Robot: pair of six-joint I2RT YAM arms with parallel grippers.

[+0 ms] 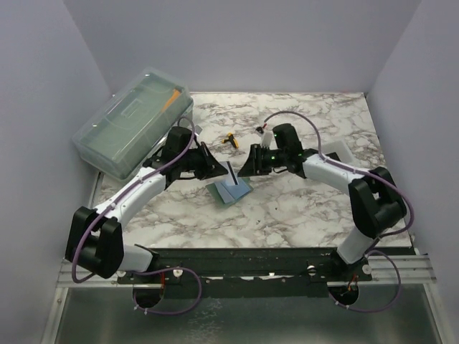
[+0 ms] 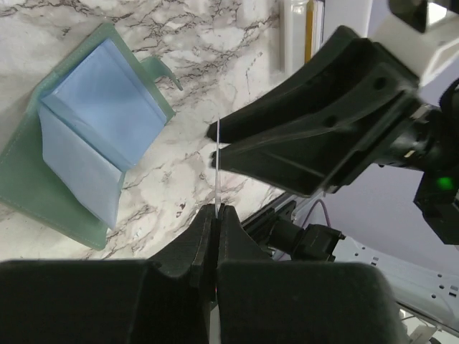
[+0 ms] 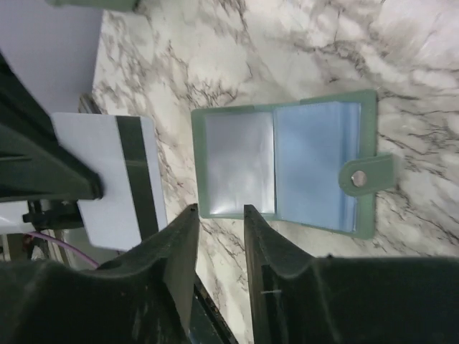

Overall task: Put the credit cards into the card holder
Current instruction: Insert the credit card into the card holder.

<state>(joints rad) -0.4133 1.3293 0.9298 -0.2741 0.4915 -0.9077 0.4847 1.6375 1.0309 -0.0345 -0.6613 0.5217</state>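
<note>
The sage-green card holder (image 1: 231, 190) lies open on the marble table, its clear bluish pockets facing up; it also shows in the left wrist view (image 2: 79, 165) and the right wrist view (image 3: 287, 165). My left gripper (image 1: 217, 170) is shut on a whitish credit card with a dark stripe (image 1: 232, 175) and holds it on edge just above the holder. That card shows edge-on in the left wrist view (image 2: 216, 161) and flat in the right wrist view (image 3: 118, 179). My right gripper (image 1: 249, 165) is open and empty, close to the right of the card, its jaws toward the holder (image 3: 219, 215). No other card shows.
A big translucent lidded box (image 1: 133, 123) stands at the back left. A small yellow and black object (image 1: 230, 140) lies behind the grippers. A white shallow tray (image 1: 338, 152) sits at the right, behind the right arm. Grey walls close in the table.
</note>
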